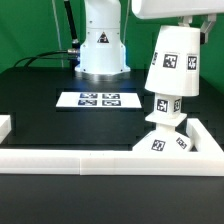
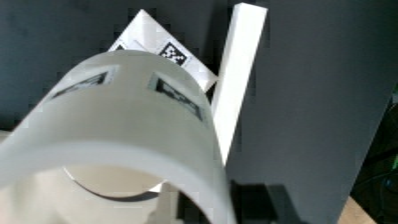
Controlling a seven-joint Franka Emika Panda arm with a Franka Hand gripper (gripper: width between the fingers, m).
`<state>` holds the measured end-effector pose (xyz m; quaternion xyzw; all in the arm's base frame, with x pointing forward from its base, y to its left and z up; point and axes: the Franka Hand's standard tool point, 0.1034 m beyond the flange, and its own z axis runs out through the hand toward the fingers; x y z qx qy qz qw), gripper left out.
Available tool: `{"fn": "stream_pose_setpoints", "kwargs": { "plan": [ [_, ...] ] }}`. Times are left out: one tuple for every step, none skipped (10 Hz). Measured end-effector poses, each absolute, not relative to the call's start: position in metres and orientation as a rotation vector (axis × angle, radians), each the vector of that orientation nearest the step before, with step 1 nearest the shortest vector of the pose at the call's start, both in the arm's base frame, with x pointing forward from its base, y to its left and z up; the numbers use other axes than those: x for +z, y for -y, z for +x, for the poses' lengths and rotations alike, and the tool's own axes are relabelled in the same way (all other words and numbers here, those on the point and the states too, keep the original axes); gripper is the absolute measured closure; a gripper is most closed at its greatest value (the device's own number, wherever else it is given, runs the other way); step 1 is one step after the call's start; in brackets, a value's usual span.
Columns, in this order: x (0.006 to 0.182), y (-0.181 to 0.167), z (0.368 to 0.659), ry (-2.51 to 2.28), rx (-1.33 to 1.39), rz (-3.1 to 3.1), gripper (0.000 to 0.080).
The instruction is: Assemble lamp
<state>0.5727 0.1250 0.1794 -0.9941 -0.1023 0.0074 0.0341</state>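
The white cone-shaped lamp shade (image 1: 172, 62) with black-and-white tags hangs slightly tilted above the round bulb (image 1: 167, 104). The shade's lower rim is just over the bulb's top. The bulb stands on the sloped, pyramid-shaped base (image 1: 170, 142), which sits in the corner of the white rails. My gripper (image 1: 185, 26) is at the top right of the exterior view, shut on the shade's upper end. In the wrist view the shade (image 2: 125, 120) fills most of the picture, with the base's tagged corner (image 2: 166, 50) beyond it. A dark finger (image 2: 263, 203) shows beside the shade wall.
The marker board (image 1: 98, 99) lies flat in the middle of the black table. White border rails (image 1: 60, 158) run along the front and up the exterior view's right (image 2: 240, 60). The robot's white pedestal (image 1: 101, 45) stands at the back.
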Motion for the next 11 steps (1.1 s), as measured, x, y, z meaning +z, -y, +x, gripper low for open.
{"fn": "stream_pose_setpoints", "kwargs": {
  "plan": [
    [0.176,-0.121,0.572,0.343,0.018,-3.052,0.0755],
    [0.168,-0.113,0.568,0.354,0.024,-3.047,0.0754],
    [0.164,-0.11,0.567,0.347,0.034,-3.049,0.0754],
    [0.159,-0.109,0.567,0.351,0.037,-3.049,0.0754],
    [0.154,-0.107,0.567,0.351,0.043,-3.05,0.0754],
    [0.15,-0.107,0.567,0.35,0.047,-3.051,0.0754],
    [0.147,-0.108,0.567,0.349,0.039,-3.051,0.0754],
    [0.145,-0.109,0.567,0.351,0.038,-3.051,0.0754],
    [0.145,-0.109,0.568,0.35,0.037,-3.052,0.0754],
    [0.145,-0.109,0.568,0.351,0.037,-3.052,0.075],
    [0.146,-0.109,0.568,0.351,0.036,-3.052,0.075]
  ]
}}
